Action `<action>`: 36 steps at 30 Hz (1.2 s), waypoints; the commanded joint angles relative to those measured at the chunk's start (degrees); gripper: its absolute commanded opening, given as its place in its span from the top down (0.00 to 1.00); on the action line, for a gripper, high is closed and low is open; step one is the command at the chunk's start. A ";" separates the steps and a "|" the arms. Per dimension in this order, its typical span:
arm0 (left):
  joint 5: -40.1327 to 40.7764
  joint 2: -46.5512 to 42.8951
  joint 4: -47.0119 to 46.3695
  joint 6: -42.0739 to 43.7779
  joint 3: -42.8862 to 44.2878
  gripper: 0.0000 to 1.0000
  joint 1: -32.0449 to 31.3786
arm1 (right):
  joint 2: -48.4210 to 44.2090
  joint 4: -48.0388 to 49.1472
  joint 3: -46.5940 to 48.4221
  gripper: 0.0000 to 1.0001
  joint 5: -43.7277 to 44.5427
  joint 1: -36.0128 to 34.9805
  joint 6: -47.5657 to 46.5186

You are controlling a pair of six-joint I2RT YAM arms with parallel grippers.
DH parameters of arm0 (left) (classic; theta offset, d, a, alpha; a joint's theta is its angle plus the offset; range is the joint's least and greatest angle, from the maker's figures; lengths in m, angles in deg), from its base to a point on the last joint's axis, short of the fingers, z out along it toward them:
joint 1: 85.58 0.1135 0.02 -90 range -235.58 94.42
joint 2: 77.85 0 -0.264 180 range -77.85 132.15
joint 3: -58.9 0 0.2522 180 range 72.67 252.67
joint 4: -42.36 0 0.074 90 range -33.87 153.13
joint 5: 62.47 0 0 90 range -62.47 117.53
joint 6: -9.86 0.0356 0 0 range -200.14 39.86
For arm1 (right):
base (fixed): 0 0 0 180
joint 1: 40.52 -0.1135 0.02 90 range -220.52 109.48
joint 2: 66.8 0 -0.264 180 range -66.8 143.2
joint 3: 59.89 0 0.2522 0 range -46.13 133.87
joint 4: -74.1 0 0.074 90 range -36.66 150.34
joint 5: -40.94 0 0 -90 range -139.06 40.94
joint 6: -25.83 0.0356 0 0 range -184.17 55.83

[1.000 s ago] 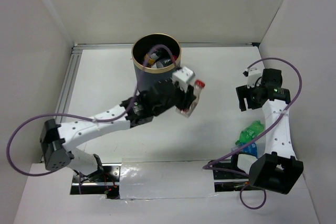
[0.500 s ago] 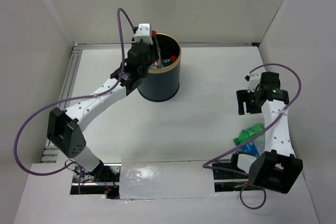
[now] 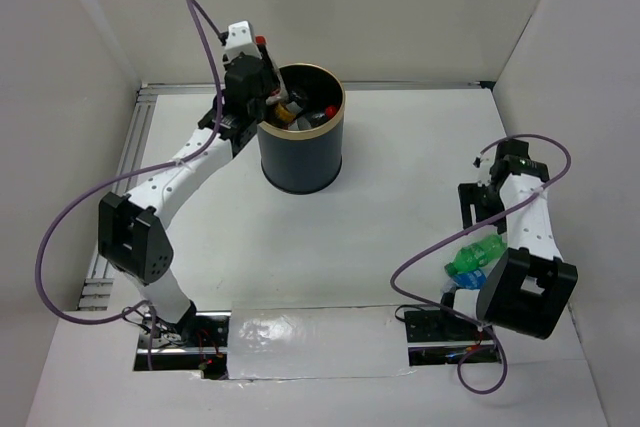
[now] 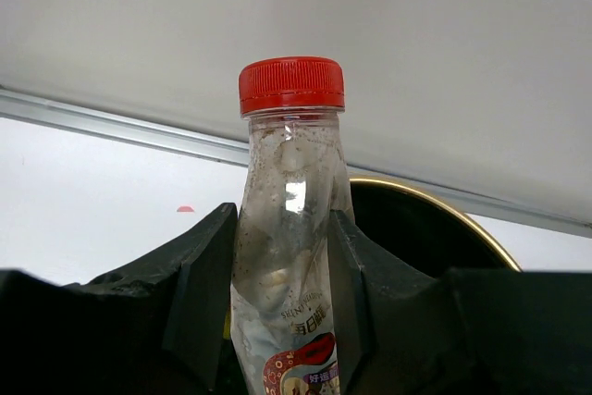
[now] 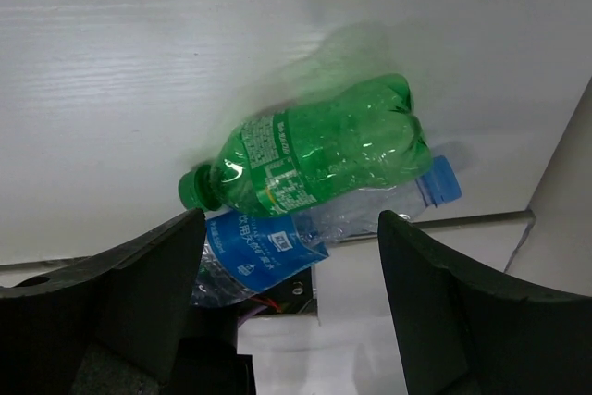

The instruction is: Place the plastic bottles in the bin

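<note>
My left gripper (image 3: 256, 75) is shut on a clear plastic bottle with a red cap (image 3: 261, 43) and holds it upright at the left rim of the dark bin (image 3: 300, 162). In the left wrist view the bottle (image 4: 289, 219) stands between my fingers, with the bin's gold rim (image 4: 435, 205) behind to the right. Several bottles lie inside the bin (image 3: 305, 112). My right gripper (image 3: 482, 203) is open and empty above a green bottle (image 3: 476, 253) that lies across a clear bottle with a blue label (image 3: 468, 278). Both also show in the right wrist view (image 5: 319, 154) (image 5: 264, 249).
White walls close in the table on the left, back and right. An aluminium rail (image 3: 125, 172) runs along the left and back edges. A strip of shiny tape (image 3: 315, 342) covers the near edge between the arm bases. The two lying bottles rest near the right arm's base (image 3: 525, 292).
My left arm has carried the red-capped bottle from in front of the bin up to its left rim. My right gripper has pulled back toward the green bottle.
</note>
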 commanded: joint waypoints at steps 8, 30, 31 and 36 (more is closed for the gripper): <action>-4.20 6.71 0.24 -0.35 4.70 0.21 1.14 | -11.16 5.17 0.57 0.16 -4.04 3.01 -21.94; -14.92 -22.09 5.34 5.45 -16.56 0.00 -12.82 | -2.40 4.23 -5.93 0.12 -9.05 3.54 -99.48; -15.88 -22.81 5.95 5.45 -18.57 0.00 -14.92 | -1.87 4.23 -5.94 0.12 -8.35 3.54 -99.49; -20.28 -26.59 8.33 1.68 -24.20 0.00 -20.21 | -0.10 -0.68 -4.54 0.13 -6.59 3.54 -103.00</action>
